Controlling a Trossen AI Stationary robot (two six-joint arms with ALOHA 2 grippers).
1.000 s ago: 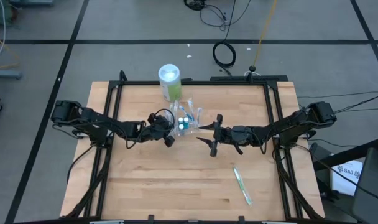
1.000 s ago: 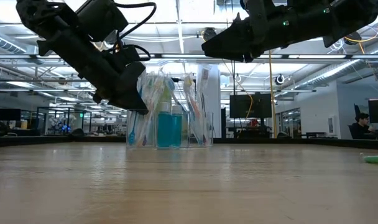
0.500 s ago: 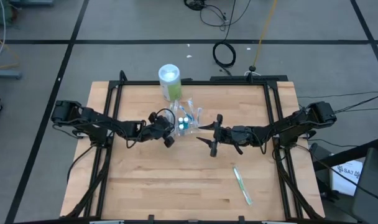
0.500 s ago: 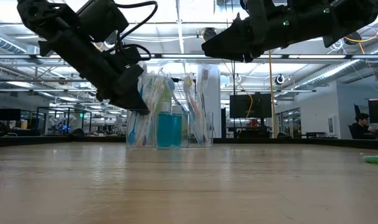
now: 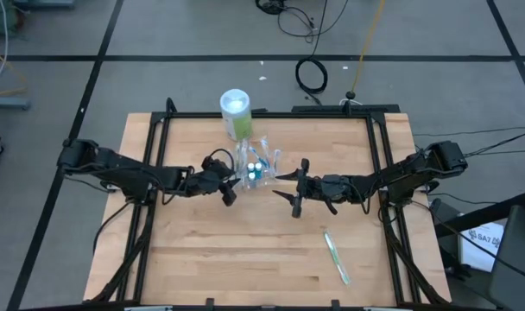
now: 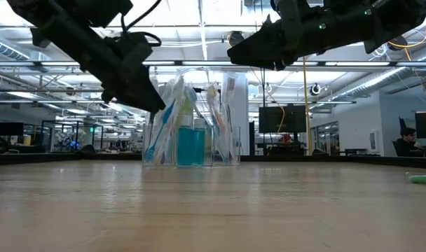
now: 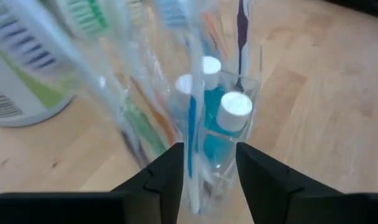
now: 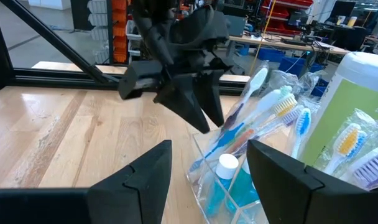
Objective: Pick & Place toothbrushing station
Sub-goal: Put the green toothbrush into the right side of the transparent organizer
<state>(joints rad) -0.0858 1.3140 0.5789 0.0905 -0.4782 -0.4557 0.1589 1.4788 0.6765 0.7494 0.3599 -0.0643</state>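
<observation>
Just ahead of the parted, empty left end effector, the clear container holds most toothbrushes, while one green toothbrush lies on the desk, well to the near side of the wide-open right end effector.

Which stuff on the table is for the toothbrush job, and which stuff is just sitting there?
For the job: clear plastic container, the toothbrushes standing in it, the teal white-capped tubes inside it, the packaged green toothbrush lying alone on the table.

Just sitting there: green-and-white canister, black cable coil on the floor.

A green-and-white canister stands upright near the far edge of the wooden bench. A coiled black cable lies on the floor beyond.
</observation>
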